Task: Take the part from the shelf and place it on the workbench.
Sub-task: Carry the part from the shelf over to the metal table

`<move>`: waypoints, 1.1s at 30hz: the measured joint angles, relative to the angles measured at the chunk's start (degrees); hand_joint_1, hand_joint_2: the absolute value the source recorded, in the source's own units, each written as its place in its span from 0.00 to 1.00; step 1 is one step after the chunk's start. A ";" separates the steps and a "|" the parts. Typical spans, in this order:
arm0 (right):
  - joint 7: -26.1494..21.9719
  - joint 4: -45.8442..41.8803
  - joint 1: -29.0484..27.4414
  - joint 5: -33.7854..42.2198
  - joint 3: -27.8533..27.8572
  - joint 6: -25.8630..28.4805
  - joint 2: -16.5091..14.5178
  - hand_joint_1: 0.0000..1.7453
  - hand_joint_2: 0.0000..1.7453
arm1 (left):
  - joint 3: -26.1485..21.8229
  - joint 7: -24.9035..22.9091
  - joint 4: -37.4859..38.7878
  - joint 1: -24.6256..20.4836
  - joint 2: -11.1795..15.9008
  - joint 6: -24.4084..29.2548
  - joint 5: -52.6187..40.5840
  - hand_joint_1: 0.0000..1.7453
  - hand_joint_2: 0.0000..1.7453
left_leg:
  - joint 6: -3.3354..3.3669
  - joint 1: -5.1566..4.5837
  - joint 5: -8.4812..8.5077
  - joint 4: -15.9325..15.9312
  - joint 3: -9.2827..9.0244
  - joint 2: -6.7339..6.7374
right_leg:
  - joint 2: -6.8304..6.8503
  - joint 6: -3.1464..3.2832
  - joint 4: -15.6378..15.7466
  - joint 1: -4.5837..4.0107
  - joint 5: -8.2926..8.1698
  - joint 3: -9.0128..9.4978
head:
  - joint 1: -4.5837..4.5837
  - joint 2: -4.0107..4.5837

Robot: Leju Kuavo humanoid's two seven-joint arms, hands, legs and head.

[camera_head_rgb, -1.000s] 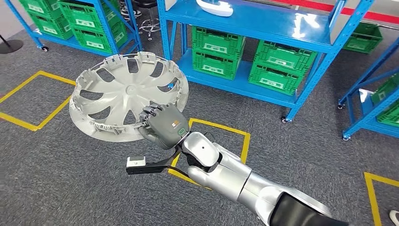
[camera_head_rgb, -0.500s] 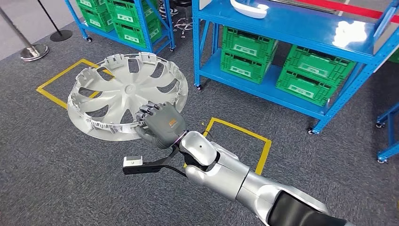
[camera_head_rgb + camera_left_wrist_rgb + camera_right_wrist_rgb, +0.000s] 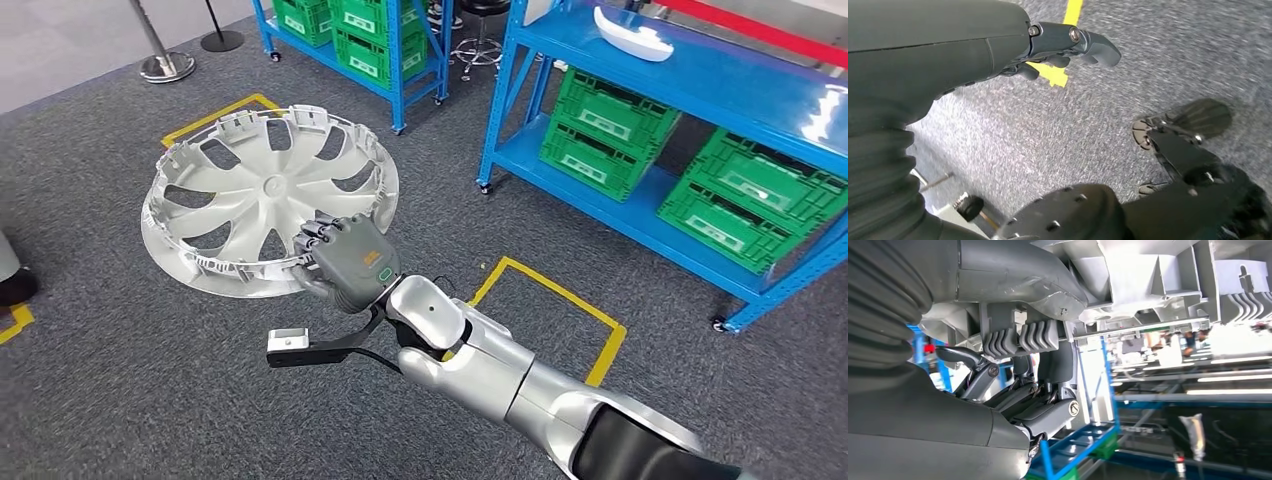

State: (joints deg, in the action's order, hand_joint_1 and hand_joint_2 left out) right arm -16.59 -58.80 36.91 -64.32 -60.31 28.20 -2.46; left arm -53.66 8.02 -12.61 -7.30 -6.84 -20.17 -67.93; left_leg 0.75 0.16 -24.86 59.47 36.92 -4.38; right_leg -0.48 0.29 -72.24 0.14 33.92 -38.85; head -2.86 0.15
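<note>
The part is a large silver-grey wheel cover (image 3: 260,190), spoked, with clips around its rim. In the head view it hangs tilted above the carpet, left of centre. My right hand (image 3: 345,262) grips its near rim, fingers curled over the edge. The right wrist view shows the wheel cover's ribbed underside (image 3: 1128,275) from close up, with my right hand's fingers (image 3: 1048,410) clamped on the rim. My left hand (image 3: 948,55) hangs over the grey carpet and holds nothing, its fingers loosely apart.
A blue shelf rack (image 3: 700,90) with green crates (image 3: 600,120) stands at the right, a white part (image 3: 632,35) on its upper shelf. A second blue rack (image 3: 360,40) stands behind. Yellow tape (image 3: 560,295) marks the carpet. A stanchion base (image 3: 165,65) stands far left.
The whole picture has shifted: the shelves and floor marks slid to the right as the camera turned left. My right hand holds the wheel cover the same way.
</note>
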 joint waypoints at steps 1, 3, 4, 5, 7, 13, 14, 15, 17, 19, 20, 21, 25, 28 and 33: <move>-0.02 0.00 0.05 0.01 -0.05 -0.01 -0.02 1.00 1.00 | 0.00 0.00 0.00 0.02 0.00 0.00 0.03 0.00 1.00 | -0.10 0.01 0.20 0.02 0.13 -0.85 | -1.01 0.46 4.20 -0.10 -1.88 2.16 | 0.00 0.00; -0.07 0.00 0.24 0.02 -0.22 -0.01 -0.07 1.00 1.00 | 0.00 0.02 0.00 0.00 -0.07 0.00 0.14 0.00 1.00 | -0.58 0.08 0.67 0.04 0.50 -2.30 | -3.01 1.10 10.88 -0.33 -4.14 5.54 | 0.01 0.00; -0.10 0.00 0.35 0.03 -0.34 -0.02 -0.11 1.00 1.00 | 0.00 0.05 0.01 0.02 -0.10 0.00 0.20 0.00 1.00 | -0.93 0.21 0.92 -0.01 0.74 -2.90 | -3.45 1.25 12.34 -0.48 -4.40 6.18 | -0.02 0.00; -0.14 0.00 0.43 0.05 -0.45 -0.03 -0.19 1.00 1.00 | 0.00 0.10 0.01 0.10 -0.13 0.00 0.28 0.00 1.00 | -1.34 0.34 1.20 -0.15 0.95 -3.47 | -3.13 1.31 12.57 -0.63 -4.42 6.20 | -0.05 0.00; -0.15 0.01 0.55 0.12 -0.64 -0.07 -0.50 1.00 1.00 | 0.00 0.19 0.04 0.38 -0.08 0.00 0.39 0.00 1.00 | -2.03 0.39 1.52 -0.36 1.32 -3.49 | -1.72 1.71 13.34 -0.55 -5.08 6.36 | -0.13 0.00; -0.43 0.39 0.84 0.20 -0.91 0.07 -0.96 1.00 1.00 | 0.00 0.40 0.07 0.30 0.01 -0.01 0.81 0.00 1.00 | -3.84 0.80 -6.33 13.98 7.35 3.71 | 3.25 2.60 14.63 -0.25 -6.09 6.44 | 0.38 0.00; -0.58 0.60 0.82 0.19 -0.99 0.10 -1.02 1.00 1.00 | 0.00 0.48 0.07 0.35 0.02 -0.01 0.92 0.00 1.00 | -4.19 1.08 -6.07 14.20 7.02 3.96 | 4.11 2.52 14.56 -0.19 -6.05 6.39 | 0.38 0.00; -0.72 0.83 0.81 0.19 -1.11 0.15 -1.10 1.00 1.00 | 0.00 0.56 0.07 0.38 0.06 -0.01 0.99 0.00 1.00 | -4.53 1.35 -4.90 12.14 5.52 4.44 | 4.93 2.35 14.40 -0.09 -5.94 6.35 | 0.38 0.00; -0.93 1.26 0.84 0.19 -1.37 0.33 -1.32 1.00 1.00 | 0.00 0.79 0.08 0.34 0.01 -0.01 1.04 0.00 1.00 | -4.91 1.54 -2.27 4.82 0.91 6.96 | 6.36 1.64 13.69 -0.07 -5.43 6.24 | 0.45 0.00; -1.04 1.61 0.95 0.19 -1.63 0.54 -1.52 1.00 1.00 | 0.00 1.01 0.07 0.28 -0.14 -0.01 1.08 0.00 1.00 | -4.12 1.37 -1.39 0.76 -1.32 8.79 | 7.55 0.82 12.85 -0.37 -4.88 6.09 | 0.32 0.00; -1.05 1.77 1.00 0.20 -1.75 0.62 -1.60 1.00 1.00 | 0.00 1.10 0.07 0.30 -0.18 -0.01 1.09 0.00 1.00 | -3.51 1.19 -1.56 0.65 -1.21 8.74 | 8.13 0.53 12.67 -0.52 -4.73 6.06 | 0.25 0.00; -1.07 1.91 1.03 0.21 -1.87 0.69 -1.72 1.00 1.00 | 0.00 1.16 0.04 0.37 -0.10 -0.01 1.11 0.00 1.00 | -2.92 1.19 -1.40 0.64 -0.94 7.94 | 8.78 0.29 12.58 -0.48 -4.65 6.12 | 0.10 0.00; -0.98 2.33 1.06 0.27 -2.17 0.96 -2.10 1.00 1.00 | 0.00 1.21 0.00 0.40 0.14 0.00 1.15 0.00 1.00 | -1.34 1.28 -0.85 0.42 -0.56 4.98 | 3.65 -0.72 7.48 0.42 -1.02 4.18 | -0.07 0.00; -0.68 2.89 0.90 0.11 -2.56 1.25 -1.90 1.00 1.00 | 0.00 1.15 -0.01 0.18 0.18 0.00 1.10 0.00 1.00 | -0.83 0.98 -0.55 0.44 -0.20 2.31 | 0.69 -0.47 -3.10 0.37 3.01 -1.10 | -0.24 0.00; -0.09 3.58 0.72 -0.20 -3.21 1.56 -1.91 1.00 1.00 | -0.01 1.00 -0.03 0.18 0.21 0.00 1.05 0.00 1.00 | -1.39 0.89 -0.06 0.60 0.12 -2.18 | -2.76 0.62 8.68 0.28 -4.09 3.83 | -0.22 0.00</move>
State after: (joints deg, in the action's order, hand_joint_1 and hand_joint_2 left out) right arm -16.68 -55.21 37.63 -64.52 -63.52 29.76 -4.37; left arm -53.67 9.02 -12.64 -7.11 -6.63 -20.17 -66.87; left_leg -0.64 1.04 -24.92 60.07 37.04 -6.56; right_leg -3.24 0.91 -63.55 0.42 29.84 -35.02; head -3.08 0.15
